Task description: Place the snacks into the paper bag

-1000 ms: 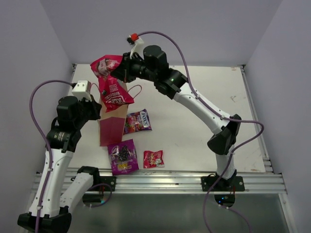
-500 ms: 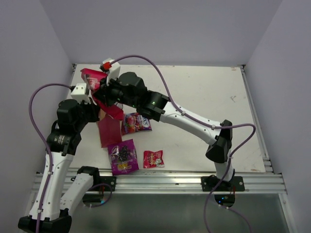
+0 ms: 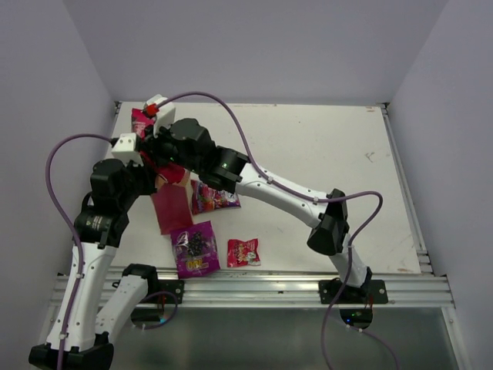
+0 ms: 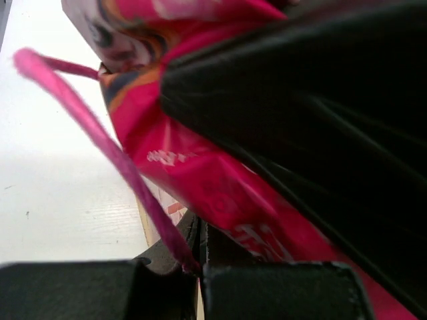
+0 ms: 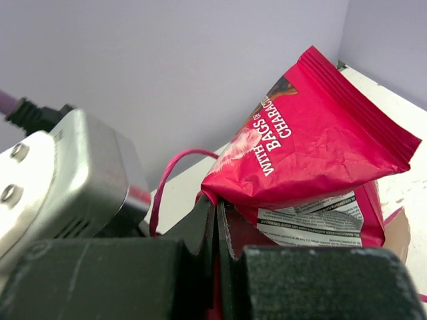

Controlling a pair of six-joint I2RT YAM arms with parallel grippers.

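The right arm point(image 3: 277, 189) stretches across to the far left, right end effector point(image 5: 217, 212) pinched closed, beside the bent left arm's point(image 3: 96, 223) left end effector point(image 4: 200, 265), likewise closed.

1. The paper bag point(image 3: 171, 210) is seen with a magenta-pink panel and a bit of tan card at the rim. Its string handle point(image 4: 100, 137) is hot pink.
2. The big pouch point(image 5: 313, 147) at the bag's top is done in glossy pink-red, with white lettering and a white label panel printed in black.
3. Just right of the bag, a purple-pink packet point(image 3: 217, 196) can be made out, pale lettering on it.
4. In front of the bag, a purple pouch point(image 3: 195, 249) is marked with yellow text low down.
5. Front-right of the bag, a small red packet point(image 3: 243, 252) is dotted with pale print.
6. The table point(image 3: 331, 154) under the bag is plain white.
7. The arms point(image 3: 277, 189) beside the bag are finished in white with black joints, and the cables point(image 3: 49, 166) are purple.
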